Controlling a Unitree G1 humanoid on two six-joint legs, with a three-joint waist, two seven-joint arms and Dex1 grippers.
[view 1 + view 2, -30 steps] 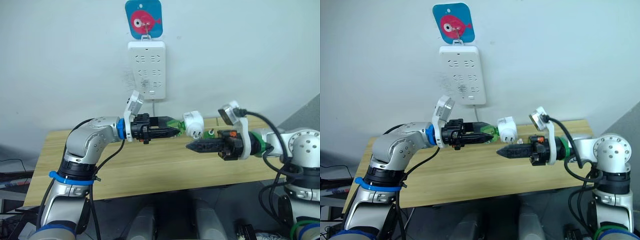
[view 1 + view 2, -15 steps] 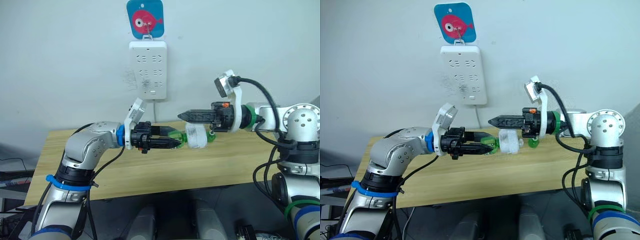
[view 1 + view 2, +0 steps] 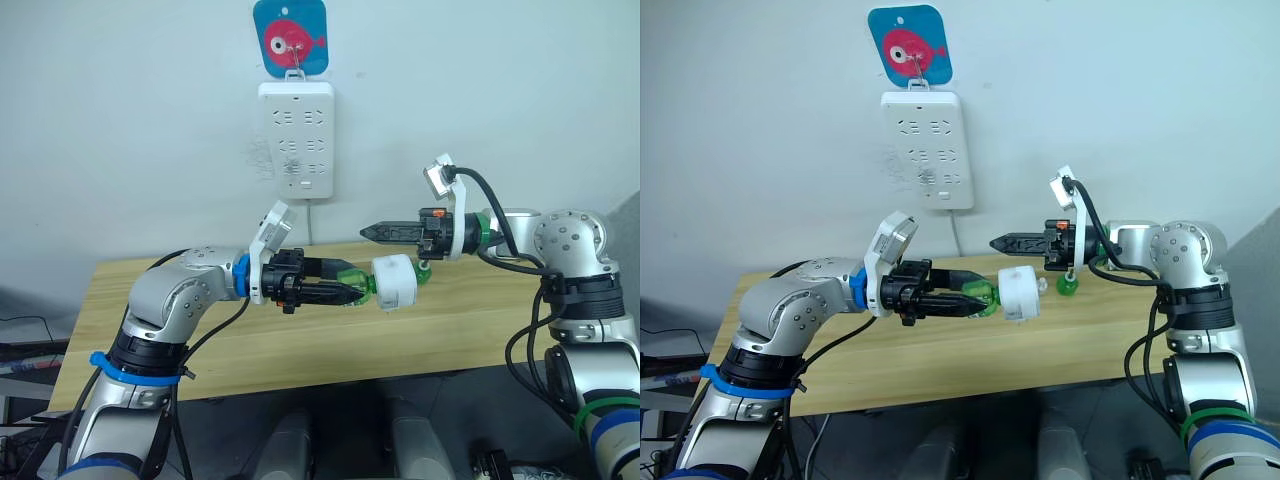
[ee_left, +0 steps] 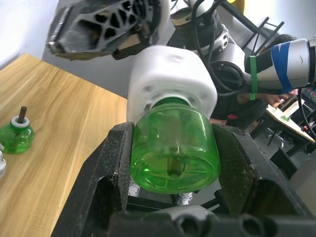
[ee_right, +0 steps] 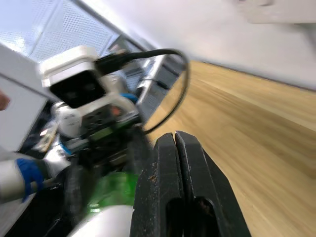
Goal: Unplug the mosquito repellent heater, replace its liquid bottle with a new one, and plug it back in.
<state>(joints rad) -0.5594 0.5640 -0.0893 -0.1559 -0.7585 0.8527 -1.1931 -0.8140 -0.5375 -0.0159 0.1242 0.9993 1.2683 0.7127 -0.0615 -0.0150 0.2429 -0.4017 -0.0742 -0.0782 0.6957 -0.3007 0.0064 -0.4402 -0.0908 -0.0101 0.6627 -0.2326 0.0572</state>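
Unplugged from the socket strip [image 3: 294,138], the mosquito repellent heater [image 3: 394,281] caps the green bottle [image 4: 174,147] clamped in the left gripper [image 3: 350,292], the right gripper [image 3: 368,230] hovers empty, fingers pressed together — plugging back in remains, and a second green bottle [image 3: 1067,284] stands on the wooden table [image 3: 300,345].

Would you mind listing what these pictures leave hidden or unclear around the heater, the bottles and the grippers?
- Left wrist view: the heater hides its own plug side and top hole, and the fingers cover the sides of the green bottle.
- Eye views: the second green bottle on the table is too small to read; the socket strip outlets are too faint to judge.
- Right wrist view: the right gripper covers the blurred heater.
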